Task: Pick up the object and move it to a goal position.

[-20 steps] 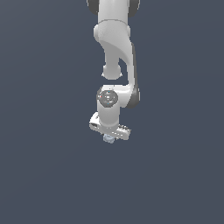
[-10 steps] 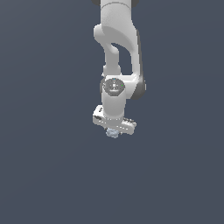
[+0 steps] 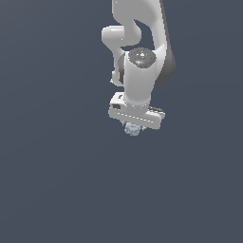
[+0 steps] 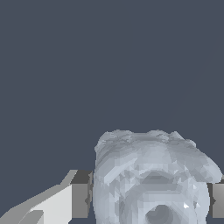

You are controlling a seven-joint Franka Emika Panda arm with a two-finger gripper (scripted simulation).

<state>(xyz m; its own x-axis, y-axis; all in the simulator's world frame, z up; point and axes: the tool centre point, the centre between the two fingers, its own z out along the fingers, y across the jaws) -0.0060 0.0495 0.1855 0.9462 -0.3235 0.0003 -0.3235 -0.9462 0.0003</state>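
The object (image 3: pixel 133 128) is a small pale grey-blue bumpy lump that pokes out just under the white gripper (image 3: pixel 134 126) in the exterior view. In the wrist view the object (image 4: pixel 151 175) fills much of the picture, pressed between the two grey finger pads (image 4: pixel 81 194), one on each side. The gripper is shut on it. The white arm (image 3: pixel 138 61) rises above the hand and leaves the picture at the top. The object's upper part is hidden by the hand in the exterior view.
A plain dark grey-blue surface (image 3: pixel 52 180) fills the background in both views. No other object shows.
The arm has folded and the hand has come up and a little to the exterior view's right, carrying the object with it.
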